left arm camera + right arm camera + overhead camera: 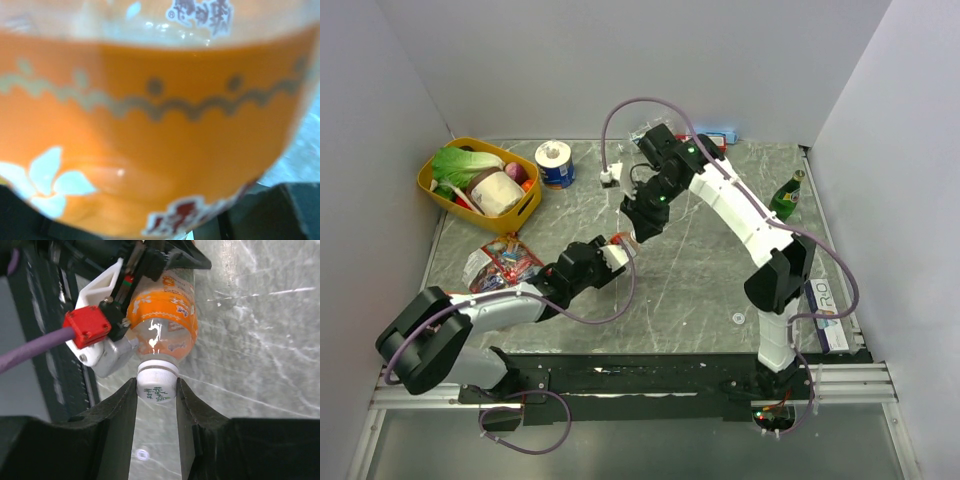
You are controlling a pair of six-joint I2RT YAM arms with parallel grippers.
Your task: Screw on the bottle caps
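Observation:
The bottle of orange drink (162, 315) is held tilted above the table's middle, and its orange label (150, 125) fills the left wrist view. My left gripper (610, 255) is shut on the bottle's body, its fingertips hidden behind the label. A white bottle cap (157, 385) with green print sits on the bottle's neck. My right gripper (156, 390) is shut on that cap, one black finger (122, 405) pressed against each side. From above, the right gripper (642, 222) covers the bottle's top and only a sliver of orange (620, 240) shows.
A yellow basket (525, 210) of vegetables stands back left, a white-topped blue can (555, 165) beside it, a snack bag (500, 265) in front. A dark green glass bottle (786, 195) stands at the right. A small white round thing (738, 318) lies near the right arm's base.

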